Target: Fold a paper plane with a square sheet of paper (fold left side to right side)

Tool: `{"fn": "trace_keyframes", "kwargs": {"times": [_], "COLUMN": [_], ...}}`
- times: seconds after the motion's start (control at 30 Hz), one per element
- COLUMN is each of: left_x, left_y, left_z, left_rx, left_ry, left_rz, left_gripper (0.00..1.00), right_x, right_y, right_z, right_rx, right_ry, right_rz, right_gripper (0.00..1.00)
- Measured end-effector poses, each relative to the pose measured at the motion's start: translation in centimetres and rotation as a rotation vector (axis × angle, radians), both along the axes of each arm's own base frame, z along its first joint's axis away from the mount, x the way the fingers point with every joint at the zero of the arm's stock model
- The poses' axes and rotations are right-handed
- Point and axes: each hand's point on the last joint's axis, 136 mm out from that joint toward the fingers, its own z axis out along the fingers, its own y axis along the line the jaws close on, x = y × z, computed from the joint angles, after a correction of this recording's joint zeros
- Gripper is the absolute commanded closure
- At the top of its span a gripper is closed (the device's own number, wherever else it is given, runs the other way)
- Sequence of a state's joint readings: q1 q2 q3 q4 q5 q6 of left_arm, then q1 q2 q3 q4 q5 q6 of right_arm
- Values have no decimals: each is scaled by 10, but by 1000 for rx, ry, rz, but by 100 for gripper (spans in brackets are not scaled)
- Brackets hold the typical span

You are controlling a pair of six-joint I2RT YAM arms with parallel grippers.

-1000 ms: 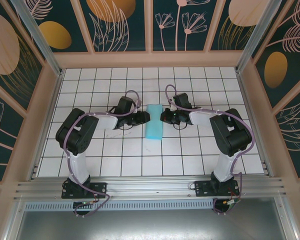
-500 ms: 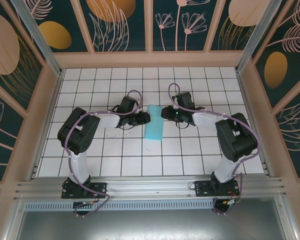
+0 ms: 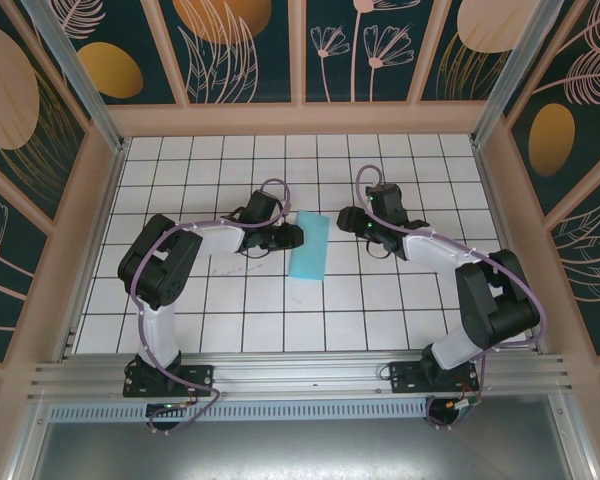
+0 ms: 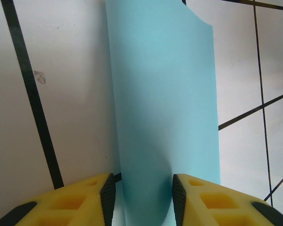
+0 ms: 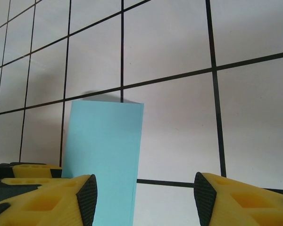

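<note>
Your square sheet of paper (image 3: 309, 245) lies near the middle of the white tiled table (image 3: 380, 300), folded in half into a narrow turquoise strip. Its long sides run away from the arm bases and it tilts slightly. Your left gripper (image 3: 296, 236) reaches in from the left and meets the strip's left long edge about halfway along. In the left wrist view its yellow fingers (image 4: 106, 197) stand partly apart, and the paper rises between them in a soft bulge. The right-hand pad touches the paper, and a sliver of gap shows at the other pad. You cannot tell from this whether the fingers actually pinch the sheet or only bracket it. Your right gripper (image 3: 344, 219) sits just to the right of the strip's far end, apart from it, with bare tile between. In the right wrist view its fingers (image 5: 87, 197) are spread wide with nothing held. The strip lies flat on the tiles ahead of them, toward the left pad, with one short end facing away.
</note>
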State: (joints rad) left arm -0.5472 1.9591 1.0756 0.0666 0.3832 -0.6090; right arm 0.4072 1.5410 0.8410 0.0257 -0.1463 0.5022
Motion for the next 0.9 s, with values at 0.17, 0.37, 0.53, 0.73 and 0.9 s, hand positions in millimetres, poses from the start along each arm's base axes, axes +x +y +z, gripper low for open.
{"fn": "trace_keyframes", "kwargs": {"times": [0.17,0.37,0.53,0.73,0.9], "left_x": [0,0,0,0,0], "left_y": [-1,-1,-2,-2,-2], "left_z": [0,0,-1,-1,-1], "left_rx": [6,10,13,16,17], "left_ry": [2,8,10,15,17], "left_rz": [-4,-4,-5,-5,-5], "left_gripper": [58,57,57,57,57], "right_x": [-1,-2,-2,-4,-4], "right_y": [1,1,1,4,5], "right_z": [-1,-2,-2,-1,-1], "right_rx": [5,6,7,18,24], "right_ry": [4,7,7,11,12], "right_rz": [6,9,9,21,27], "right_gripper": [40,40,41,40,41]}}
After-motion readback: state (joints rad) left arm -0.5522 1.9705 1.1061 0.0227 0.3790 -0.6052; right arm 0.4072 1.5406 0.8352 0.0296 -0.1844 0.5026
